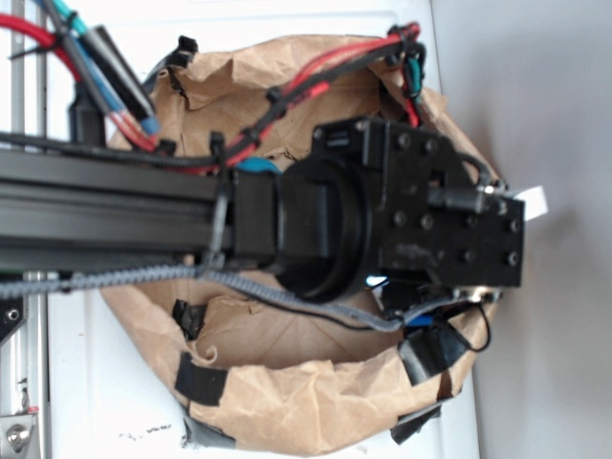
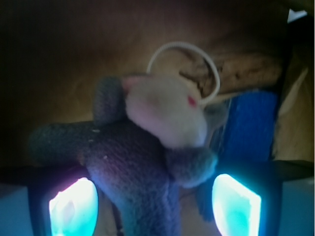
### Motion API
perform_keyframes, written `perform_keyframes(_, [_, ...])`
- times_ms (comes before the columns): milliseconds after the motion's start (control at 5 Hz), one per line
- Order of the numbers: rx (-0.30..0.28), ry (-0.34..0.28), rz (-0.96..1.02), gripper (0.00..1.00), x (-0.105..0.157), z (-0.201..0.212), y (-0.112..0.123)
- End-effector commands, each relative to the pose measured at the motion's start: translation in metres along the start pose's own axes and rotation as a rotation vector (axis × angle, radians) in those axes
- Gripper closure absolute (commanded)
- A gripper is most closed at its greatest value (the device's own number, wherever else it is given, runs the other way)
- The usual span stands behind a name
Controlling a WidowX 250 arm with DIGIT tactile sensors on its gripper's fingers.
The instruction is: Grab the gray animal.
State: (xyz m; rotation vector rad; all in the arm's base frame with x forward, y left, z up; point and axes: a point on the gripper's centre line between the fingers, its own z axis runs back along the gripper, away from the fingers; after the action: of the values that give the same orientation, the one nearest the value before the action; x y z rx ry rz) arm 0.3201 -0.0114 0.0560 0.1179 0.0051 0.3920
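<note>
The arm (image 1: 143, 215) stretched straight across the exterior view, a long black beam with its boxy wrist housing (image 1: 421, 206) parked right over the mouth of a crumpled brown paper bag (image 1: 287, 382), and red and black cables (image 1: 316, 81) looped over the bag's far rim. The bag sat on a white worktop (image 1: 96, 382), with black tape patches (image 1: 201, 378) along its folded edge. From that angle the arm hid nearly everything inside; only a sliver of teal (image 1: 256, 164) peeked out just beside the housing. Down at the wrist camera, though, there it was: the gray animal (image 2: 142, 157) filled the middle of the picture, gray plush body low in the frame, cream face (image 2: 167, 115) turned up with one red eye (image 2: 192, 101) showing. The two fingers (image 2: 74, 206) glowed bright cyan on either side of it, spread apart, the toy's body sitting in the gap between them and its limbs overlapping their upper edges; the gripper (image 2: 155, 206) was released rather than clenched, though whether either pad touched the plush could not be told. Behind the toy's head lay a white loop (image 2: 183, 66) against the brown bag floor, and a blue block (image 2: 253, 123) stood just beside the head on the right. Everything was soft and dim, deep in the bag.
</note>
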Motion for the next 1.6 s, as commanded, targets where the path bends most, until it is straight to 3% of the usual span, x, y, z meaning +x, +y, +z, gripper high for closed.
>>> perform_keyframes(0, [0.025, -0.139, 0.020, 0.65, 0.004, -0.008, 0.007])
perform_keyframes(200, [0.052, -0.143, 0.026, 1.00, 0.000, -0.026, 0.010])
perform_keyframes(600, [0.069, -0.144, 0.043, 1.00, -0.003, -0.036, 0.017])
perform_keyframes(800, [0.016, -0.153, 0.024, 1.00, -0.008, -0.005, 0.024])
perform_keyframes(1200, [-0.123, -0.146, -0.023, 1.00, -0.029, 0.051, 0.068])
perform_keyframes(1400, [-0.144, -0.148, -0.042, 1.00, -0.046, 0.066, 0.086])
